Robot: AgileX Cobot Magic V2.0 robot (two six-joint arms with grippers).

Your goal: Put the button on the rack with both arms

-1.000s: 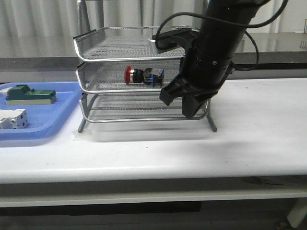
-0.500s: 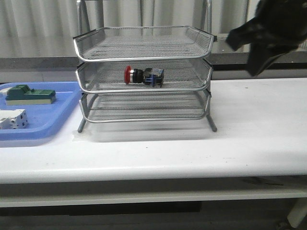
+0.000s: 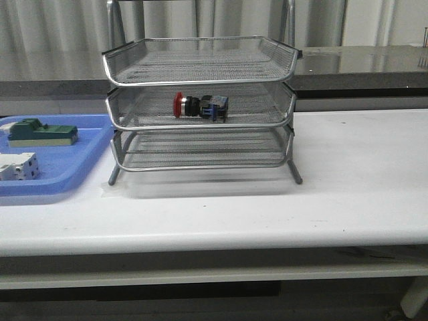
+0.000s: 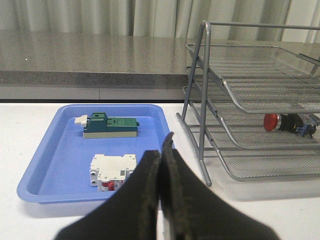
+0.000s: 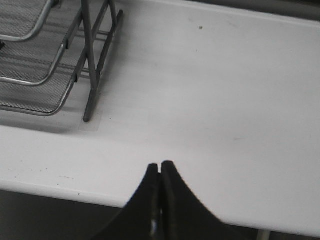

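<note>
Now we see both tools pinched closed and empty, the left tool [image 4: 160, 165] well short of the button [image 3: 200, 105] lying in the rack's [image 3: 200, 67] middle tier; it looks light, rigid, best gripped around its black body.

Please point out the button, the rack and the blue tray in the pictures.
button [image 3: 200, 105], front view, on its black body.
rack [image 3: 200, 83], front view, on the top tier's front rim.
blue tray [image 4: 60, 152], left wrist view, on its bare floor.
</note>
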